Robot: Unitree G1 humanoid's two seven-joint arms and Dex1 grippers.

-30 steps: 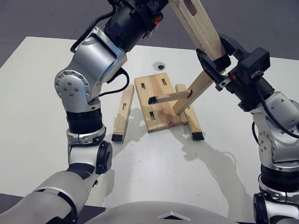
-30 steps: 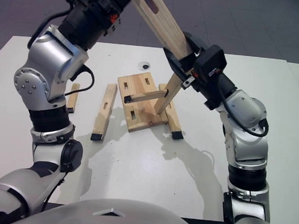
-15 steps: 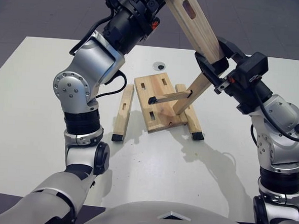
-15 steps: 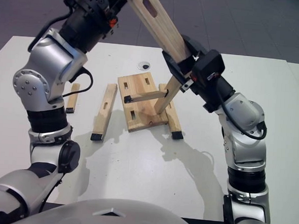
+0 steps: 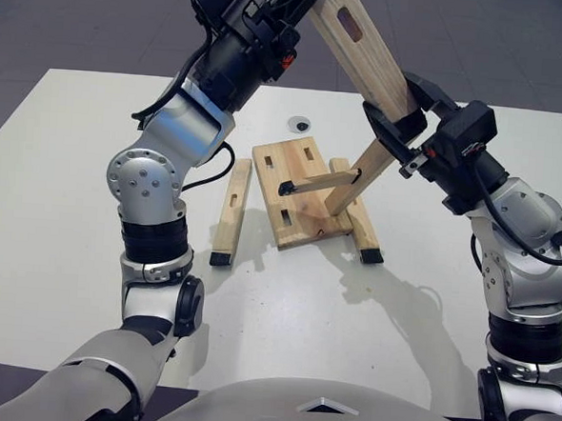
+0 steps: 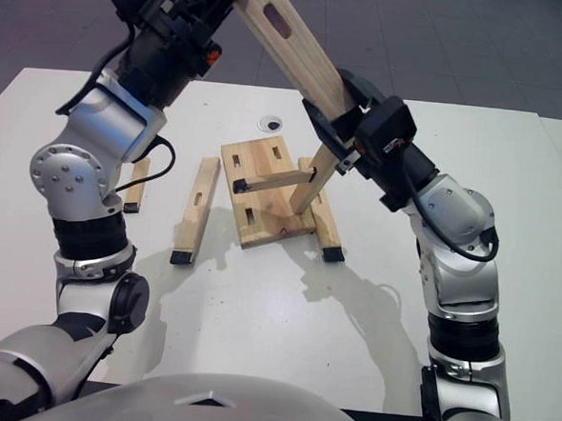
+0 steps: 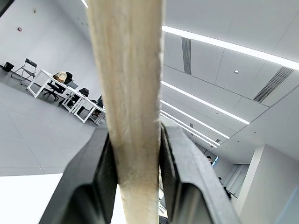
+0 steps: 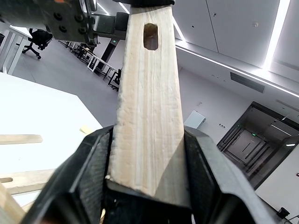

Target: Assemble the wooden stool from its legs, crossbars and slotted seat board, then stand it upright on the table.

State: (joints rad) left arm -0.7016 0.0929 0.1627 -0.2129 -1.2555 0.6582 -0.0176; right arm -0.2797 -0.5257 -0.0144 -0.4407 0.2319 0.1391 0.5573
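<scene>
Left arm [image 5: 186,128] and right arm [image 5: 524,221] are silver shells with black ribbed joints and black cables. Screws ring the left elbow cap [image 5: 138,175].

The raised leg [image 8: 148,107] is pale bare wood, unvarnished, with fine straight grain and a slightly fuzzy cut edge around its slot. The left gripper [image 7: 138,186] and the right gripper [image 8: 147,179] clamped on it are matt black plastic, smooth with a faint sheen. The seat board [image 5: 275,177] is a warmer, yellower wood with plain grain, satin rather than glossy. The crossbar [image 5: 321,183] and the loose leg [image 5: 231,210] are the same pale wood, each tipped with a dull black cap. The worktop [image 5: 63,178] is smooth matt white.
</scene>
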